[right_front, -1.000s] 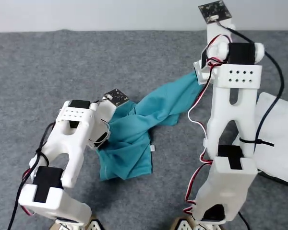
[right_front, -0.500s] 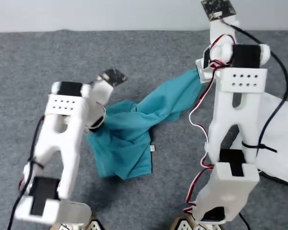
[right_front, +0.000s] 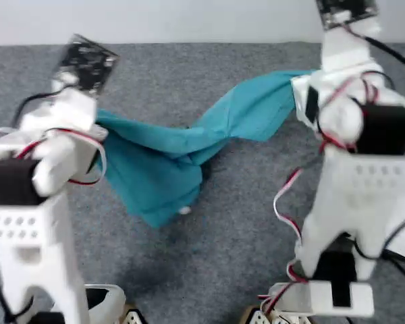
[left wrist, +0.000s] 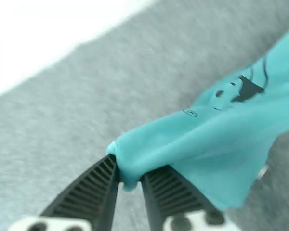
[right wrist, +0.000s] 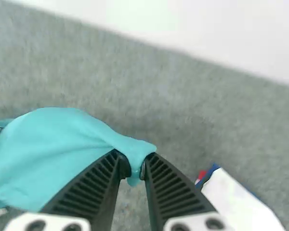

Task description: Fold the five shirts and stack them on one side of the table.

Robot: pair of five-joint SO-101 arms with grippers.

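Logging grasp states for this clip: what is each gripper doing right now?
Left gripper: shut on the teal shirt.
Right gripper: shut on another part of the teal shirt.

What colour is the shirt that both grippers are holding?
The shirt is teal, with a small dark print; the left wrist view shows it best.

My left arm [right_front: 34, 223] and right arm [right_front: 354, 196] consist of white moulded links with black servo blocks [right_front: 13, 181] seated at the joints. Red, black and white cables [right_front: 277, 197] run along each arm. Rows of small holes [right_front: 17, 221] mark the link faces. A dark circuit board [right_front: 86, 62] caps each wrist. My left pincer [left wrist: 130, 175] and right pincer [right wrist: 133, 166] have black ribbed fingers [left wrist: 86, 192] on white mounts.
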